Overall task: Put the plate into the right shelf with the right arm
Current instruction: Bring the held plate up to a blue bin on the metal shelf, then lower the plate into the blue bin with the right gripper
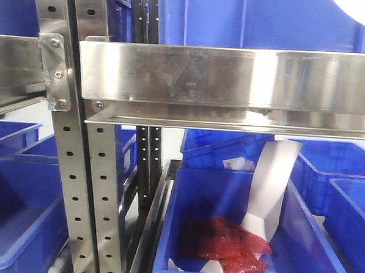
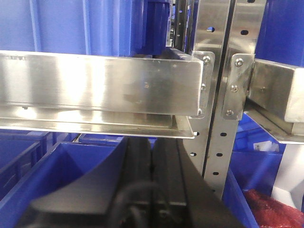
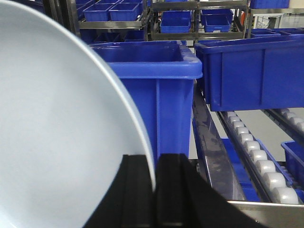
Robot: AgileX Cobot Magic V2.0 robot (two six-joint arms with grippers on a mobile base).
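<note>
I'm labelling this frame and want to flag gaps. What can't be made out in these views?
Right wrist view: the plate runs off the left and bottom edges and hides what is behind; the right gripper holds its rim.
Front view: a white patch in the top right corner is cut off, unidentifiable.
Front view: the red packets are blurred, partly under a white sheet.
Left wrist view: the left gripper blocks the blue bin below.
</note>
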